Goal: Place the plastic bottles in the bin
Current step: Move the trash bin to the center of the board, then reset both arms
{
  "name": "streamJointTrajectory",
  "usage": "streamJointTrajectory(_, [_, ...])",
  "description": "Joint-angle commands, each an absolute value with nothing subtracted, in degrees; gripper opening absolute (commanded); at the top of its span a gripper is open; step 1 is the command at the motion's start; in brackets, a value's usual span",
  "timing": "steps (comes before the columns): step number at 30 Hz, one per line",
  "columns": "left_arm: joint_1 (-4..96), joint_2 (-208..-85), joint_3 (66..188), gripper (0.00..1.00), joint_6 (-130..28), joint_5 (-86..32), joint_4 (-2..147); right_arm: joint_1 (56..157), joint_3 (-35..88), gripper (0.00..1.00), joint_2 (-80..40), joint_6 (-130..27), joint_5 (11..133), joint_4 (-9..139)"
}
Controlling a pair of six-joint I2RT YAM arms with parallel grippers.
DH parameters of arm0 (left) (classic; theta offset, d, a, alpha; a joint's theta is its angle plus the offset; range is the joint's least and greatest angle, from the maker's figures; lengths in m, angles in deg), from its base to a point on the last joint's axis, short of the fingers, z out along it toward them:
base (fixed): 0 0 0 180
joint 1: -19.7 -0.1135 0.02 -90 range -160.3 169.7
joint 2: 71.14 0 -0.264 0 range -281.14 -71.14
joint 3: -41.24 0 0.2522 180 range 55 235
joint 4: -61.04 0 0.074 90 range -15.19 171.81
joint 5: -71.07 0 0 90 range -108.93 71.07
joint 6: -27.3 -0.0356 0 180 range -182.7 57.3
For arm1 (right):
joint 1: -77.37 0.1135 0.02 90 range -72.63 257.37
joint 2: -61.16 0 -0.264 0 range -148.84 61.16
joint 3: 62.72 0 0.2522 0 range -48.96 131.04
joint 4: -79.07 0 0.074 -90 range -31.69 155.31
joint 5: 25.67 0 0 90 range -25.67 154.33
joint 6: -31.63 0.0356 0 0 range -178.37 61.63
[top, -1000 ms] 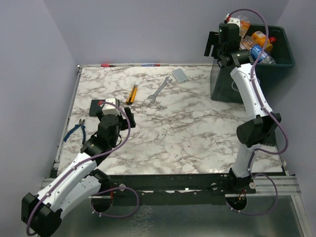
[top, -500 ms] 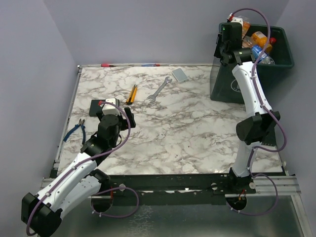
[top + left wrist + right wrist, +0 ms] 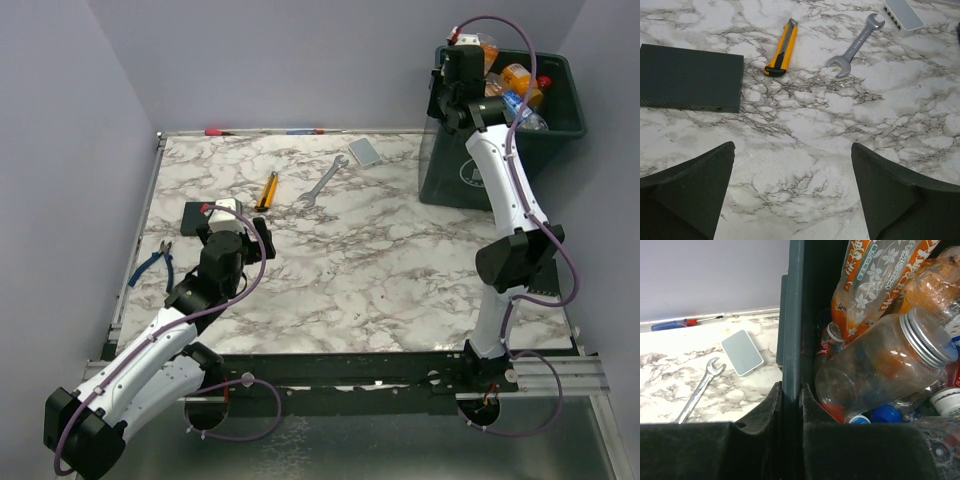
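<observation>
Top external view, items by size, largest first.

1. Marble table (image 3: 380,260); no bottle shows on it in any view.
2. Bin (image 3: 440,175); dark green, at the far right corner; its left wall stands pinched between the jaws of the right gripper (image 3: 791,395), which is clamped narrow on the rim, one finger outside and one inside.
3. Left gripper (image 3: 792,146); jaws spread wide, holding nothing, hovering over bare marble well apart from the bin.
4. Plastic bottles (image 3: 518,80); piled inside the bin, just beside the right gripper's inner finger; the nearest, a clear one with a silver cap, almost touches it.
5. Black box (image 3: 687,75); flat on the marble, near left.
6. Wrench (image 3: 855,45); yellow-handled knife (image 3: 781,47); white device (image 3: 742,352); blue-handled pliers (image 3: 155,262); none is task material.

Hazards, as judgement: any pull or lift on one thin wall could tip the loaded bin and spill bottles back out; the wall could slip from the pads; dragging could push the bin off the table corner; whether its base sits flat cannot be told.
</observation>
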State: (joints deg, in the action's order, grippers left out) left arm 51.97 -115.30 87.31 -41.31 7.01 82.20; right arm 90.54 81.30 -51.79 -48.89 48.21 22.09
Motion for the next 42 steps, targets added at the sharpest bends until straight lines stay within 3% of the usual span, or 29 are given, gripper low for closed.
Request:
streamJointTrajectory(1, [52.13, -115.69, 87.16, 0.99, -41.16, 5.68, 81.49, 96.98, 84.31, 0.0, -51.44, -47.56, 59.0, 23.65])
streamJointTrajectory(16, [52.13, -116.44, 87.16, 0.99, -41.34, 6.21, 81.53, 105.21, 87.8, 0.01, -54.43, -48.37, 57.54, 22.45])
streamJointTrajectory(18, [52.13, -116.37, 87.16, 0.99, -41.41, 6.17, 81.52, 105.24, 87.72, 0.13, -54.02, -48.21, 57.02, 22.34])
streamJointTrajectory(22, [52.13, -116.37, 87.08, 0.99, -41.36, 6.28, 81.5, 105.24, 87.62, 0.59, -52.2, -47.69, 56.13, 22.66])
streamJointTrajectory(25, [52.13, -116.41, 87.12, 0.99, -41.35, 6.34, 81.53, 105.22, 88.03, 0.73, -49.93, -46.7, 55.69, 22.69])
streamJointTrajectory(29, [52.18, -116.49, 87.26, 0.99, -40.4, 7.54, 81.56, 105.19, 86.29, 0.85, -43.56, -43.99, 56.53, 24.24])
streamJointTrajectory(34, [52.14, -116.84, 88.11, 0.99, -36.35, 12.32, 81.64, 105.31, 64.53, 0.99, -24.61, -41.96, 64.67, 39.99])
streamJointTrajectory(38, [52.13, -117.22, 88.78, 0.99, -31.87, 17.17, 81.89, 105.32, 40.56, 1.0, -5.2, -40.81, 68.96, 55.54])
streamJointTrajectory(42, [52.66, -118.5, 90.17, 0.99, -26.58, 20.59, 83.41, 105.34, 23.05, 1.0, 10.74, -41.18, 68.85, 60.45])
